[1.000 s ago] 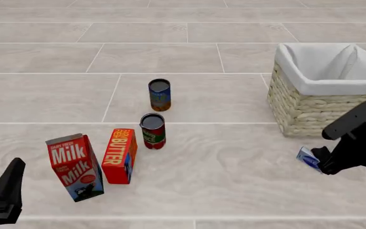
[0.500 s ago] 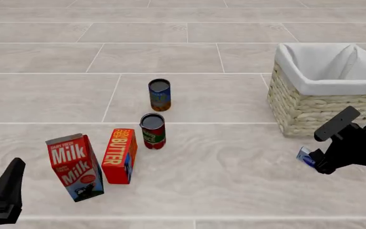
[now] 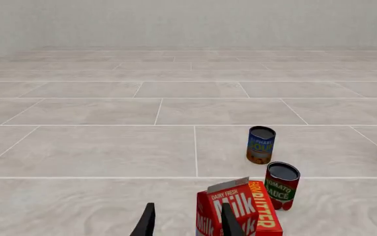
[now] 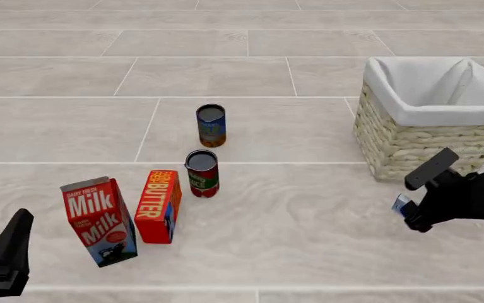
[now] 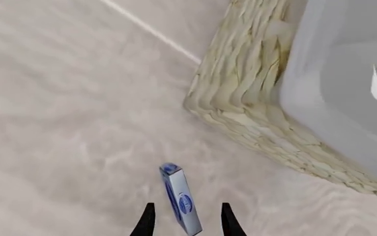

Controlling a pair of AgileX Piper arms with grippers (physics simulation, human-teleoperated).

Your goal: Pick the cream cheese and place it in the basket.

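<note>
Pale wood-grain tiling covers the counter [image 4: 309, 240] you are working over. Your cream cheese [image 5: 180, 198] sits edge-on on the counter beyond the fingertips of the right claw [image 4: 405, 213], which is open, just in front of the basket's near wicker wall and below its rim. So the pick is not yet done; what is left, as I judge it, is to lower onto the box, close on it, raise it over the white cloth rim, move it above the opening and let go.

Your basket [image 4: 410, 148] stands at the far right; the part of its lining that shows holds nothing, though the bottom is hidden from you in every view.

Further out, a tomato sauce can [image 4: 202, 173] and a blue-labelled can [image 4: 211, 125] stand upright near the middle, both well apart from the basket. Beside them to the left stand the butter box [image 4: 158, 206] and the milk carton [image 4: 100, 221].

Your left claw [image 3: 186, 221] hangs idle at the near left, fingers parted with nothing between them.
</note>
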